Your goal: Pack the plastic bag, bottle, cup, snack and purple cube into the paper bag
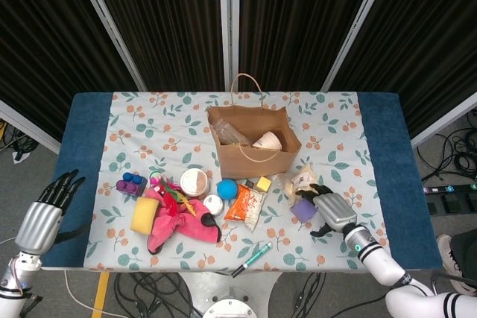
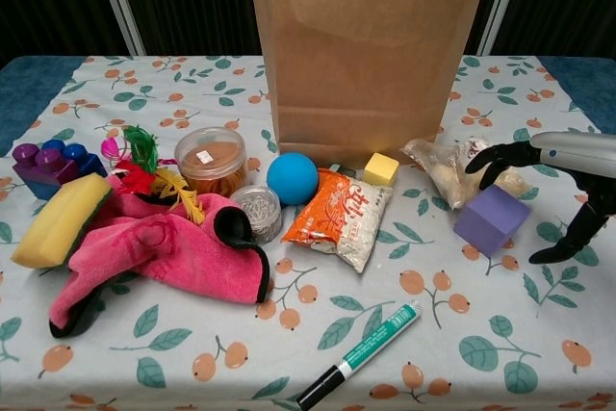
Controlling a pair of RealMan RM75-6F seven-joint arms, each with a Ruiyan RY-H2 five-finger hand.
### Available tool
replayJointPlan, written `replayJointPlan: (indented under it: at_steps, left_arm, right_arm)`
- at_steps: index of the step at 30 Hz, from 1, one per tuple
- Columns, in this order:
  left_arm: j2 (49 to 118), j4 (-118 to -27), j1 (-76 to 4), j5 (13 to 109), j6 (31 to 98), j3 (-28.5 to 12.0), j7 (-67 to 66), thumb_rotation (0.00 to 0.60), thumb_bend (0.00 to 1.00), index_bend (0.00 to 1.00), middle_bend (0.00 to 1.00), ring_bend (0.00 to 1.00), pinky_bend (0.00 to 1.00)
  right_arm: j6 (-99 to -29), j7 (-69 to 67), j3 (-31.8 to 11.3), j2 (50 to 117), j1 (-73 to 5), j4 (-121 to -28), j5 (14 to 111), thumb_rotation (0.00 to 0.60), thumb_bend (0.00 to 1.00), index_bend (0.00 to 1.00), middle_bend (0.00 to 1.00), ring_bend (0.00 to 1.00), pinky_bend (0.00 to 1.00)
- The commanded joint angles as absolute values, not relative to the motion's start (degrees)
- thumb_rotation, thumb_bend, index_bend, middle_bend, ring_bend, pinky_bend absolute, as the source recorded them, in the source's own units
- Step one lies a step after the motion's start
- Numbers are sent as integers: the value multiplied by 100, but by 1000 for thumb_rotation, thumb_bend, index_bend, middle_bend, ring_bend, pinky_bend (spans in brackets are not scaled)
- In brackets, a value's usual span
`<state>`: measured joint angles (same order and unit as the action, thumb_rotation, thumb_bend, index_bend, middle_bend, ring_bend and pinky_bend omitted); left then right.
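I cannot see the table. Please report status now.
Right hand open, over purple cube, not gripping. Left hand open, off table. Paper bag upright. Nothing blocking.

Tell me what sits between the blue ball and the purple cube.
The orange snack packet and the small yellow cube lie between the blue ball and purple cube, clearest in the chest view.

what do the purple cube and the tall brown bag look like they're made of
The purple cube looks like foam or soft plastic: matte faces with no glare, edges slightly soft. The paper bag looks like brown kraft paper: dull surface with creases and fold lines, standing stiffly upright.
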<state>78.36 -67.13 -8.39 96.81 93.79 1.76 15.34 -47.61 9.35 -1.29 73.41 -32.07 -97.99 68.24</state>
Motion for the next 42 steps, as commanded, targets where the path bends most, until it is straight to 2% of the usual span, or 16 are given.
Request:
replayJointPlan:
  at_steps: [1, 18, 24, 33, 42]
  left_arm:
    - [7836, -6717, -840, 9686, 9379, 178, 1536, 600, 0, 87, 76, 63, 183]
    - [7816, -6814, -848, 9739, 9382, 197, 1484, 600, 0, 87, 75, 62, 184]
    - [7837, -6851, -864, 9781, 9400, 196, 1441, 600, 0, 87, 76, 63, 183]
    - [7802, -6866, -838, 9765, 9411, 201, 1415, 600, 0, 87, 76, 62, 184]
    - [7826, -6816, -853, 9738, 9388, 175, 1440, 600, 0, 87, 76, 62, 183]
  right_arm:
    - [-4812, 960, -58, 7295, -3168, -9868, 6903, 600, 0, 134, 213, 37, 93]
    - [-5458, 868, 453, 6601, -2642, -10572, 7657, 600, 0, 130, 253, 90, 103]
    - [-5828, 631, 418, 6508, -2483, -10548, 8035, 600, 0, 130, 252, 90, 104]
    - [-5407, 773, 179, 6882, -2731, -9991, 7679, 600, 0, 136, 254, 90, 105]
    - [-5155, 976, 135, 7234, -2887, -9635, 7559, 600, 12, 148, 260, 91, 109]
